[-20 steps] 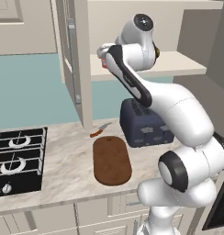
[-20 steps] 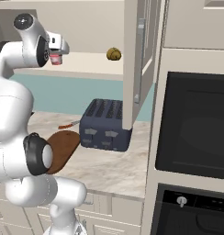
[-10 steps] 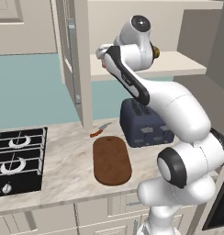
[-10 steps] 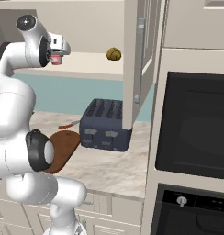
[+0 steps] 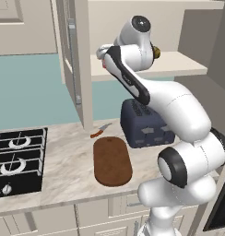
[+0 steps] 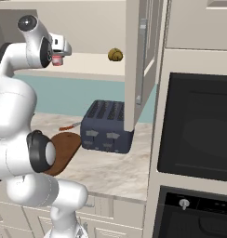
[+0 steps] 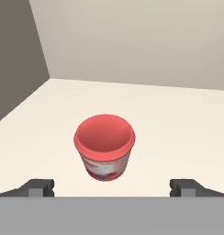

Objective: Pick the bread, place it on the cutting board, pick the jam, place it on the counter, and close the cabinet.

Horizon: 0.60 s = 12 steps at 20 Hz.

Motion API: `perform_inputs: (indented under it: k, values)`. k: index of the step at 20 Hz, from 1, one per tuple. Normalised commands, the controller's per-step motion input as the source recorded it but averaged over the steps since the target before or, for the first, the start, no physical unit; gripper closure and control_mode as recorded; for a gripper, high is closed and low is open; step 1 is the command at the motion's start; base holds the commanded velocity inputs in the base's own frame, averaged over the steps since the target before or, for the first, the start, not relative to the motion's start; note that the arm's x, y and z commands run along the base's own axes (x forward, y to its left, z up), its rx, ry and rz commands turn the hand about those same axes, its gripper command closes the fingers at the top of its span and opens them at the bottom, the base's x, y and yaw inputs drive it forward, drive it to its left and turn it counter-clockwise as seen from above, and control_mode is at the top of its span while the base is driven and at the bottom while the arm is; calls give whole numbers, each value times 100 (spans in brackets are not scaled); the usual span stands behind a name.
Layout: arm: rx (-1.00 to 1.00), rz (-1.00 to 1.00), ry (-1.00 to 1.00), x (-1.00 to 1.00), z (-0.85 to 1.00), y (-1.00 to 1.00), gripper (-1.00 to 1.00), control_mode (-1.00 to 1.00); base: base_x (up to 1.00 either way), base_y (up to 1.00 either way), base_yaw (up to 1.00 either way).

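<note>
Barely anything moved over the last second: the arm stayed raised at the cabinet shelf (image 6: 87, 62), only a slight shift of the wrist toward the shelf. Bread, board and toaster all sat where they were.

Gripper (image 7: 112, 188) was released, jaws spread wide, one finger tip (image 7: 38, 187) on each side of the hand view. It held nothing. Jam (image 7: 104, 147) stood upright on the shelf between and just ahead of the tips, not touching either. Its top looked red from this angle. In the right base view the jam (image 6: 56, 59) showed as a small red spot right at the hand.

Bread (image 6: 115, 55) sat on the same shelf, well apart from the gripper, near the open cabinet door (image 6: 142, 60). In the left base view it peeked out behind the wrist (image 5: 156, 51).

Cutting board (image 5: 112, 160) lay flat on the counter (image 5: 63, 170), bare, just beside the dark toaster (image 5: 144, 124). A small knife with an orange handle (image 5: 99, 131) lay just behind the board. Gas stove (image 5: 17, 159) was at the left end of the counter. Both cabinet doors stood open, the left one (image 5: 75, 55) hanging over the counter.
</note>
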Motion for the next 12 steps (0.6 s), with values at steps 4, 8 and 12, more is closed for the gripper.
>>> perform_inputs:
  k: [4, 8, 12]
  values:
    - [0, 0, 0, 5, -6, 2, -100, -100, 0, 0, 0]
    - [0, 0, 0, 6, -8, 3, -100, -100, 0, 0, 0]
    - [0, 0, 0, 8, -7, 3, -100, -100, 0, 0, 0]
